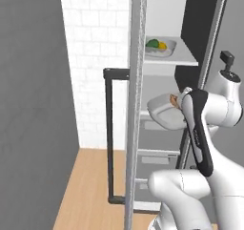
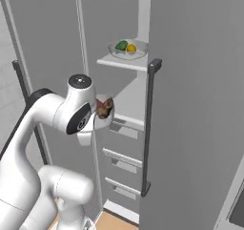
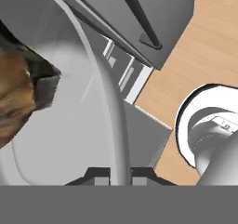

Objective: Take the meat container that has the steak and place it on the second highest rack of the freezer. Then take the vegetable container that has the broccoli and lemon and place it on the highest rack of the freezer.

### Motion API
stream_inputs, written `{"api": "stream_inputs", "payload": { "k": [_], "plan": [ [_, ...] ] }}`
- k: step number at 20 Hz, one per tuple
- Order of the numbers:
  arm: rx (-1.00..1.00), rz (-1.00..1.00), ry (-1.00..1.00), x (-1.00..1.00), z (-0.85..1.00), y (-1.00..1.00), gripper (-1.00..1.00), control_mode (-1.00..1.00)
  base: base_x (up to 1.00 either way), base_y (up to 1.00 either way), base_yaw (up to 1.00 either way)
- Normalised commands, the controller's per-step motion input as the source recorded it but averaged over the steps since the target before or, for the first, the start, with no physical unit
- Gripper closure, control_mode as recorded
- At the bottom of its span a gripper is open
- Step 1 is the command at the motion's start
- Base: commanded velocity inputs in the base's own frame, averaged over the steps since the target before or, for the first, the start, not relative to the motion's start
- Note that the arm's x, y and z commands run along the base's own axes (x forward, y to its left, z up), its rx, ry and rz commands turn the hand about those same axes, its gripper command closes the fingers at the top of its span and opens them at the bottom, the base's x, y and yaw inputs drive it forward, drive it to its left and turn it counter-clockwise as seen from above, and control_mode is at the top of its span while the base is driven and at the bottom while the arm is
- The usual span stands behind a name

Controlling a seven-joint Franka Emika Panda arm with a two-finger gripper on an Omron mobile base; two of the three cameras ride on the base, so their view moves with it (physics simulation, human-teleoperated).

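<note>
Steak is lying inside the meat container, a pale grey tray that the hand is gripping by its rim: in the hand view the two dark finger tips are sitting close together on either side of the thin raised rim, so the hand is narrowed onto the container. The reddish-brown, dark-edged slab is resting toward one side of the tray's floor, close to the gripped edge.

In the left base view the meat container is being held tilted in front of the open freezer, level with the second white shelf, with the steak peeking out just beside the arm's dark-striped forearm. In the right base view the steak is showing just past the arm's round joint, and the container is mostly hidden behind that joint, so whether the tray is touching the shelf cannot be told.

On the highest rack the vegetable container is sitting flat, with the broccoli and the lemon lying side by side in it, touching or nearly so. From the right base view the same tray is resting near the front edge of the rack, broccoli left of lemon. Grey drawers are stacked below the shelves, and the door's long dark handle is standing upright.
</note>
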Motion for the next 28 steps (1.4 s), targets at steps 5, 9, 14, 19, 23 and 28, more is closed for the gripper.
{"api": "stream_inputs", "payload": {
  "k": [5,9,14,19,23,28],
  "plan": [
    [0.0,0.0,0.0,0.0,0.0,0.0,1.0,1.0,0.17,-0.3,-0.19],
    [0.0,0.0,0.0,0.0,0.0,0.0,1.0,1.0,0.12,-0.22,-0.17],
    [0.0,0.0,0.0,0.0,0.0,0.0,1.0,1.0,0.54,0.02,-0.19],
    [0.0,0.0,0.0,0.0,0.0,0.0,1.0,1.0,0.05,0.61,-0.07],
    [0.0,0.0,0.0,0.0,0.0,0.0,1.0,1.0,0.04,0.46,-0.07],
    [0.0,0.0,0.0,0.0,0.0,0.0,1.0,1.0,-0.36,-0.36,-0.06]
  ]
}}
